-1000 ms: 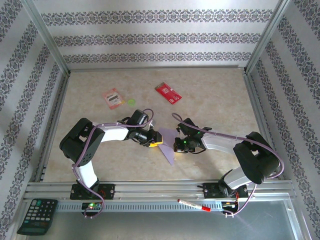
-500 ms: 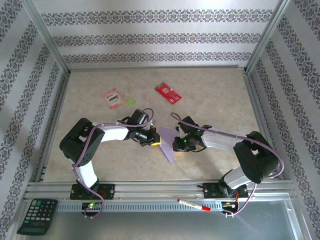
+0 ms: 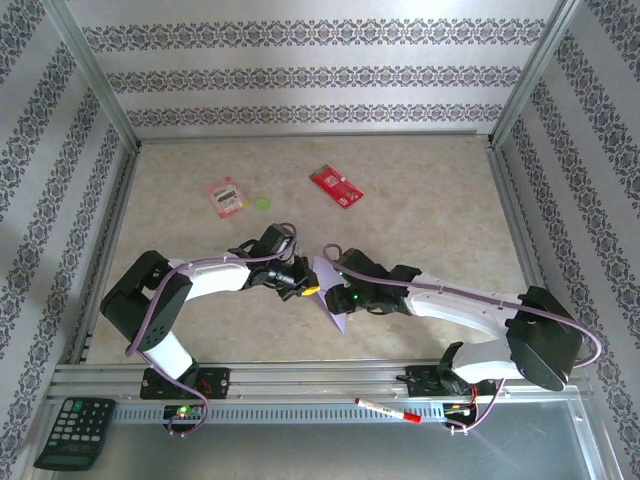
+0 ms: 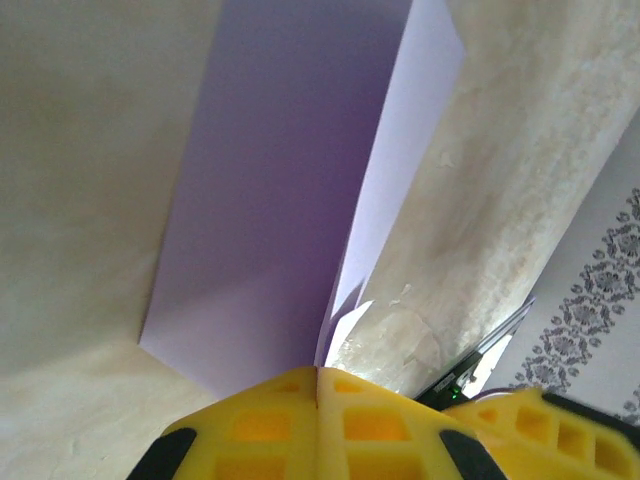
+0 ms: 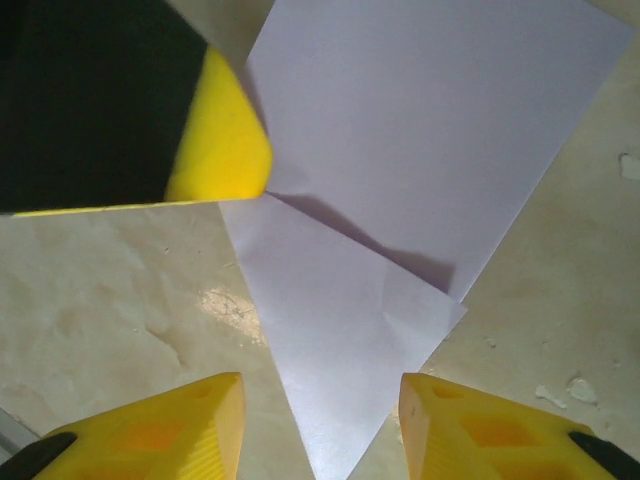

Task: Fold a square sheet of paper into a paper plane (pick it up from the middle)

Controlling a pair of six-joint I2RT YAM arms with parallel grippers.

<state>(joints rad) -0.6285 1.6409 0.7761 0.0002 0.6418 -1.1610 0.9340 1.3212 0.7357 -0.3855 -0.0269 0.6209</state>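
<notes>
Paper (image 3: pixel 336 314) lies on table (image 3: pixel 430 200) between grippers; long axis near–far, tip toward bases | left gripper (image 4: pixel 318 378) pinched on its left edge (flap raised) | right gripper (image 5: pixel 318 400) open, straddling tip; nearer arm.

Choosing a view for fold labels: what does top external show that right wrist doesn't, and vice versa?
Top external: a red card, a pink packet, a calculator and a marker. Right wrist: overlapping folded layers of the paper, its point between the fingers of the open right gripper. Both: the lilac paper on the table, with the left gripper at its edge.
</notes>
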